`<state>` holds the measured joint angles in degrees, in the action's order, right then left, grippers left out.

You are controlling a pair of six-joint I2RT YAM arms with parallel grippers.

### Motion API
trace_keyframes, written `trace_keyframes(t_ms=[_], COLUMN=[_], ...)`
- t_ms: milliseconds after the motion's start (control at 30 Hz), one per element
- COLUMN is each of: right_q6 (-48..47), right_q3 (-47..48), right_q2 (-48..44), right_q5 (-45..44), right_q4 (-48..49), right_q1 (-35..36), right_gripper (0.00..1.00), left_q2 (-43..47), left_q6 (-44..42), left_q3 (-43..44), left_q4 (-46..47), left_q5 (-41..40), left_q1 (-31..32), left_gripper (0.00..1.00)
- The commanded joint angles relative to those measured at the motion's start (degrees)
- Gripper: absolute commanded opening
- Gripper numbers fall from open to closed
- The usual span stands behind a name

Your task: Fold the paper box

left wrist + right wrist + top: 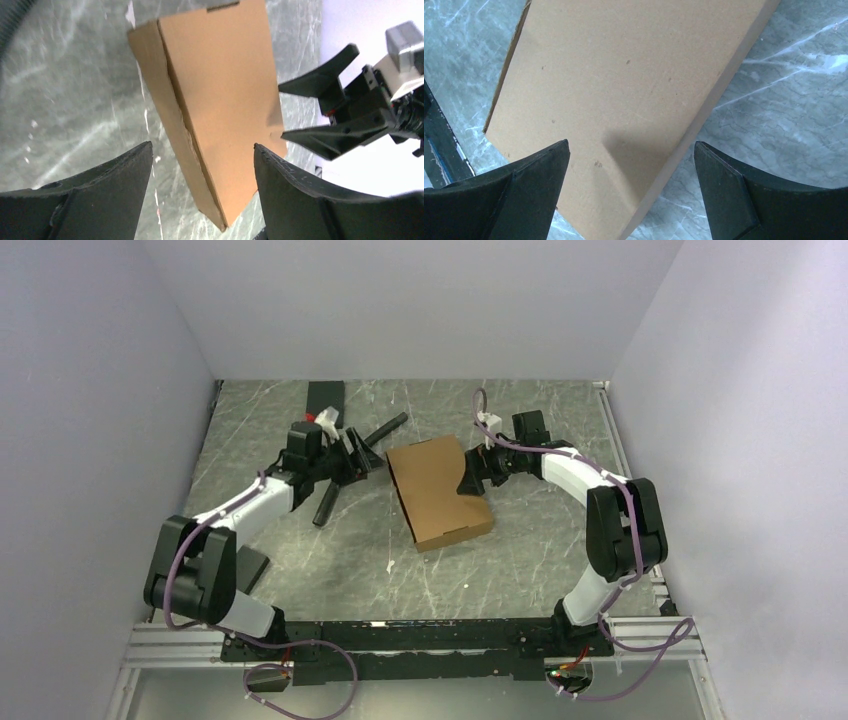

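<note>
Top external view: the paper box (437,491) lies near the middle of the worktop (520,550), slightly skewed and looking closed into a shallow rectangle; the left claw (362,462) stands just off its left side, jaws well apart and empty; the right claw (478,472) sits at the box's right edge, jaws spread wide and clamping nothing, though the left wrist view suggests one fingertip touches that edge. I judge that seating the lid is what remains; the side seam looks slightly gaping; press flat along it with one claw while the other braces the opposite side, so the light box neither slides nor twists.
</note>
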<state>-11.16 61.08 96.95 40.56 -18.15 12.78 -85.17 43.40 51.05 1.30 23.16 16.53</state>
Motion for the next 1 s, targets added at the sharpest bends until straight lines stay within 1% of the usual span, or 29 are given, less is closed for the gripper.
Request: trace_keyframes(t_ms=[0, 133, 333, 367, 400, 433, 467, 500, 533, 600, 667, 700, 733, 800, 867, 900, 967], right_q6=[-1.22, -0.58, -0.53, -0.47, -0.45, -0.44, -0.52, -0.57, -0.72, -1.09, -2.18, -3.10, -4.06, -6.37, -8.59, -9.81, -13.12], right_q3=[1.40, 1.26, 1.15, 1.10, 1.07, 1.06, 1.06, 1.10, 1.14, 1.31, 1.63, 1.86, 2.07, 2.51, 2.49, 2.33, 1.76], right_q2=[-0.42, 0.46, 1.43, 1.52, 1.65, 1.64, 1.69, 1.70, 1.69, 1.46, 0.85, 0.38, -0.22, -2.09, -4.59, -5.85, -8.68], right_q5=[0.87, 1.49, 2.15, 2.16, 2.16, 2.24, 2.22, 2.15, 2.08, 1.92, 1.66, 1.36, 1.04, 0.21, -0.12, 0.00, 0.69], right_q4=[0.05, 0.21, 0.31, 0.31, 0.31, 0.31, 0.27, 0.23, 0.04, -0.31, -1.02, -1.57, -2.12, -3.42, -4.38, -4.94, -6.08], right_q1=[-0.29, -0.34, -0.29, -0.29, -0.29, -0.29, -0.33, -0.30, -0.30, -0.29, -0.31, -0.30, -0.36, -0.53, -0.86, -1.05, -1.60], right_gripper=[0.99, 0.98, 0.96, 0.96, 0.96, 0.96, 0.96, 0.96, 0.96, 0.96, 0.97, 0.99, 0.99, 1.00, 1.00, 1.00, 1.00], left_q2=[-0.10, -4.02, -12.71, -13.95, -15.09, -16.18, -17.17, -17.95, -18.61, -19.02, -17.14, -15.64, -13.57, -9.30, -4.97, -2.81, 1.21], left_q6=[6.83, 7.98, 8.10, 8.12, 8.20, 8.20, 8.09, 7.84, 7.51, 6.55, 5.16, 4.15, 3.04, 0.12, -2.66, -4.10, -7.33], left_q3=[-7.79, -6.73, -0.37, 0.58, 1.34, 2.12, 3.08, 3.81, 4.47, 5.25, 5.20, 4.73, 4.23, 3.94, 4.13, 4.19, 4.32], left_q4=[10.04, 11.67, 10.53, 10.41, 10.51, 10.50, 10.27, 9.70, 9.15, 8.37, 7.47, 7.35, 6.87, 4.15, 0.00, -2.20, -7.50], left_q5=[4.31, 3.00, 3.36, 3.46, 3.54, 3.69, 3.65, 3.42, 3.39, 3.51, 3.81, 3.70, 3.47, 2.41, 0.10, -1.09, -4.02], left_q1=[1.49, 4.71, 7.89, 8.12, 8.30, 8.34, 8.34, 8.34, 8.34, 8.34, 8.29, 8.23, 8.17, 8.16, 8.16, 8.16, 8.16], left_gripper=[0.79, 0.79, 0.72, 0.68, 0.62, 0.51, 0.37, 0.27, 0.23, 0.22, 0.23, 0.25, 0.32, 0.51, 0.65, 0.70, 0.75])
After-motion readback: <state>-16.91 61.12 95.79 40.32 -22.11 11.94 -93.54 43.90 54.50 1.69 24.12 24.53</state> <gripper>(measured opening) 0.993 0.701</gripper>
